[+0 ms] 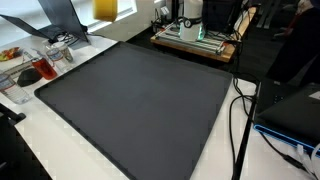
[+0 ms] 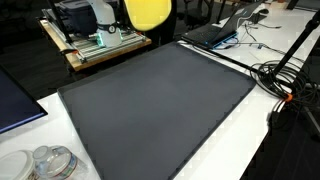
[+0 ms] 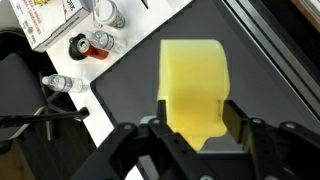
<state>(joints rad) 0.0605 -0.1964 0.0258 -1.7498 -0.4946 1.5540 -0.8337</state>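
One item between the fingers: yellow piece [image 3: 193, 75], soft-looking, with its broad face toward the wrist camera; I can't tell the material.
End effector [image 3: 196, 120]: opening around the yellow piece, with one finger on each side of its lower edge, as I see it in the wrist view.
Where it hangs: in the air over the mat [image 3: 125, 95], apart from it. In both exterior views only the yellow piece shows at the top edge, [image 1: 105, 8] and [image 2: 148, 12]; the fingers themselves are cut off there.
Mat: dark grey and flat, covering most of the white surface [image 1: 60, 150]; its corner is near the left of the wrist view.
Off the mat corner, wrist view: printed box [image 3: 45, 20], lidded container [image 3: 105, 14], red can [image 3: 78, 45] and a clear bottle [image 3: 55, 82] standing upright. All sit on the surface, well apart from the yellow piece.
Exterior extras: containers [image 2: 50, 162] on the surface just off the mat's near corner; red can [image 1: 30, 72] beside the mat edge.
Far side: wooden stand [image 1: 195, 40] behind the mat, laptop [image 2: 215, 32] near it, and black cables [image 2: 285, 75] looping over the surface edge.
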